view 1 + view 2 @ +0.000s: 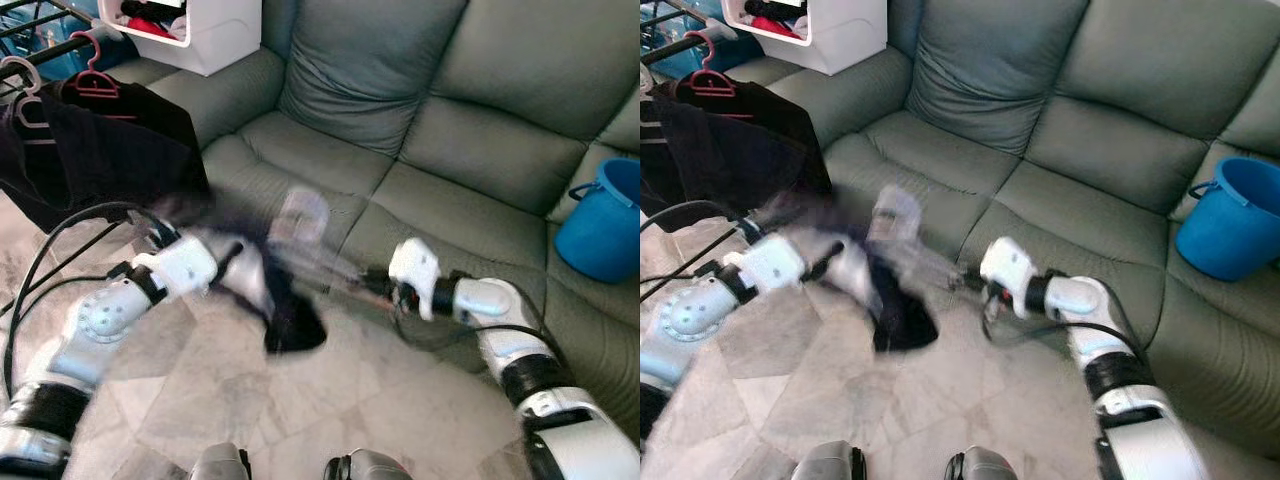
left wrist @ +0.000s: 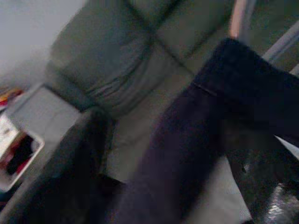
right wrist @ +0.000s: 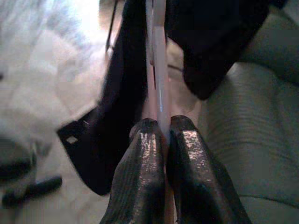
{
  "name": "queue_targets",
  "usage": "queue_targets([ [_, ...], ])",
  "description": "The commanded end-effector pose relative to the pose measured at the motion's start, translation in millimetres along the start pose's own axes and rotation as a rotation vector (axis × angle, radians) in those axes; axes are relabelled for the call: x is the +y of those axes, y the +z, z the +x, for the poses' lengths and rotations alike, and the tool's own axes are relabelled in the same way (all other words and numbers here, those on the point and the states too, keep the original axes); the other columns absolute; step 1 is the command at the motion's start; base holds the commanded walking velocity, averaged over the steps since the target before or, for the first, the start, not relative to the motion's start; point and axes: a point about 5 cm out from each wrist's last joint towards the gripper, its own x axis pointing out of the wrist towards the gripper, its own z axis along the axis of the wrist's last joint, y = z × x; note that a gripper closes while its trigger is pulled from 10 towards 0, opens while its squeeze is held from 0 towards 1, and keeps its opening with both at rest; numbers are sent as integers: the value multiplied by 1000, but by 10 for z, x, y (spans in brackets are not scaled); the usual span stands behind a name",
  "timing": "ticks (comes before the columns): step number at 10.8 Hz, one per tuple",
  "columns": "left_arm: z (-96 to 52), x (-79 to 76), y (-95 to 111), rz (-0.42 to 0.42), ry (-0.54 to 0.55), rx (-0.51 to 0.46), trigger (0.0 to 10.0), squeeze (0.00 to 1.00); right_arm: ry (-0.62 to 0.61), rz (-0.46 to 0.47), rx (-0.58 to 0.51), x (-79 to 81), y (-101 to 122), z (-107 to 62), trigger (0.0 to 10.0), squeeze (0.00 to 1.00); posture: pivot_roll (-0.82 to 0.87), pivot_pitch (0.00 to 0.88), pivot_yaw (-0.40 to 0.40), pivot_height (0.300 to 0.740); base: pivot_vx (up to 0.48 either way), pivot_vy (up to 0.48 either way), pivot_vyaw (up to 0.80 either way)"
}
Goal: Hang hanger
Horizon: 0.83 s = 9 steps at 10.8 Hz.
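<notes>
A pale, see-through hanger [image 1: 300,218] with a dark garment [image 1: 292,322] draped on it hangs between my two arms, in front of the sofa; it is blurred. My right gripper [image 3: 161,126] is shut on one end of the hanger [image 3: 158,70], with the dark cloth [image 3: 119,102] hanging beyond it. My left gripper [image 1: 245,272] is at the other side, against the garment, smeared by motion. In the left wrist view, dark cloth [image 2: 187,154] lies across the frame. A drying rack [image 1: 45,48] at the far left holds a pink hanger [image 1: 95,80] carrying dark clothes [image 1: 100,150].
A grey-green sofa [image 1: 420,130] stretches behind the arms. A blue bucket [image 1: 602,222] sits on its right seat and a white box [image 1: 205,35] on its left armrest. Black cables [image 1: 45,250] loop beside my left arm over the marble floor [image 1: 300,400].
</notes>
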Motion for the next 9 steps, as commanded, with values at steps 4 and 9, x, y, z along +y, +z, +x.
queue_targets([
  [4,38,-181,-20,86,-229,-20,10000,0,43,-239,59,-164,107,-96,0,0,-52,0,-83,740,0,0,0],
  [9,98,-98,-86,90,-212,2,10000,0,-242,-404,-71,-288,276,-56,0,0,-53,0,-82,740,0,0,0],
])
